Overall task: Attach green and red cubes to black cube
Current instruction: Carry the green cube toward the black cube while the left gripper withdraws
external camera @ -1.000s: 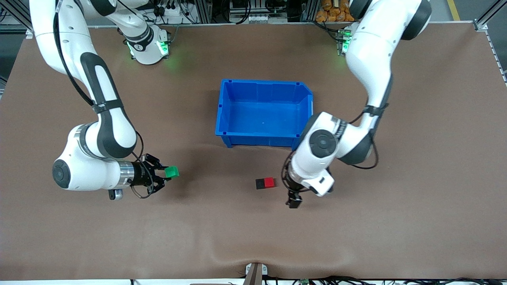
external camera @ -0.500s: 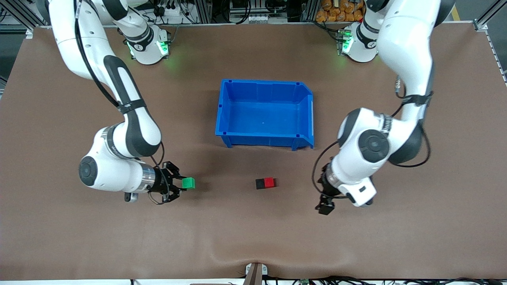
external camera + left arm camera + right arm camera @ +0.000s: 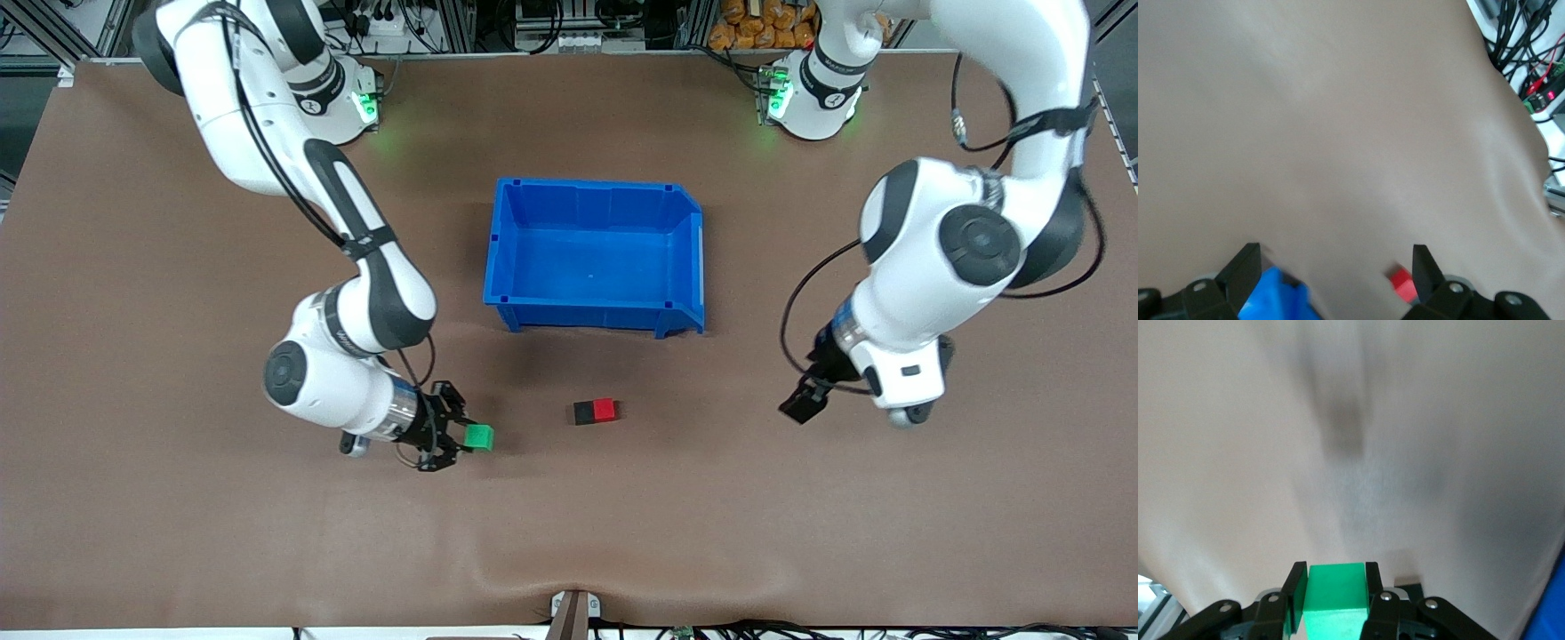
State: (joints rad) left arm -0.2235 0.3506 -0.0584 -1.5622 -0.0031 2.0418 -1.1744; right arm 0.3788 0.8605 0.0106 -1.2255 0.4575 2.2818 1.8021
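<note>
The black cube (image 3: 584,412) and the red cube (image 3: 605,409) sit joined side by side on the brown table, nearer the front camera than the blue bin. My right gripper (image 3: 469,437) is shut on the green cube (image 3: 481,436) and holds it well above the table, beside the black cube toward the right arm's end, with a gap between. In the right wrist view the green cube (image 3: 1335,592) sits between the two fingers of my right gripper (image 3: 1333,587). My left gripper (image 3: 803,402) is open and empty over bare table toward the left arm's end. In the left wrist view my left gripper (image 3: 1335,270) frames the red cube (image 3: 1403,285).
An empty blue bin (image 3: 507,267) stands in the middle of the table, farther from the front camera than the cubes. Its corner shows in the left wrist view (image 3: 1275,300). The brown table cover (image 3: 569,533) has a wrinkle near the front edge.
My right gripper has carried the green cube toward the black and red pair. My left arm has swung away from the red cube toward its own end of the table.
</note>
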